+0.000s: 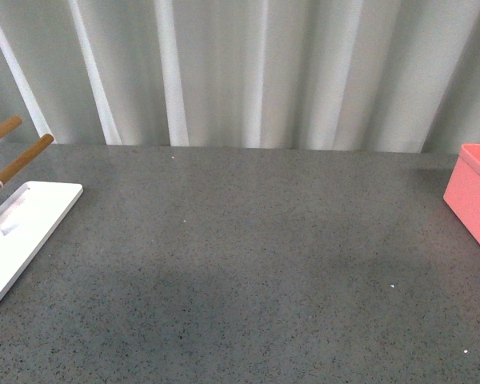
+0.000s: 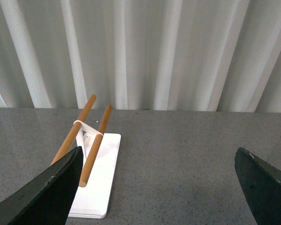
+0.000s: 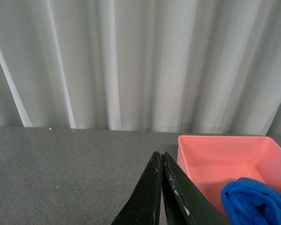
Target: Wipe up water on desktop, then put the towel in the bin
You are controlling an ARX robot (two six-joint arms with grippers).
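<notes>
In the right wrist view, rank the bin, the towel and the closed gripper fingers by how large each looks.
1. bin, largest.
2. right gripper fingers, though nearness to the camera inflates them.
3. towel, smallest; it is partly cut off by the frame.

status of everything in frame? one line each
towel: bunched up, lying inside the bin
bin: upright, open top, holds the towel
desktop: no puddle visible, only tiny specks
peg stand: upright on the desktop, nothing hanging on its pegs
left gripper: open wide, holding nothing
right gripper: shut, holding nothing

Open desktop (image 1: 248, 264) between stand (image 1: 20, 232) and bin (image 1: 474, 196)
</notes>
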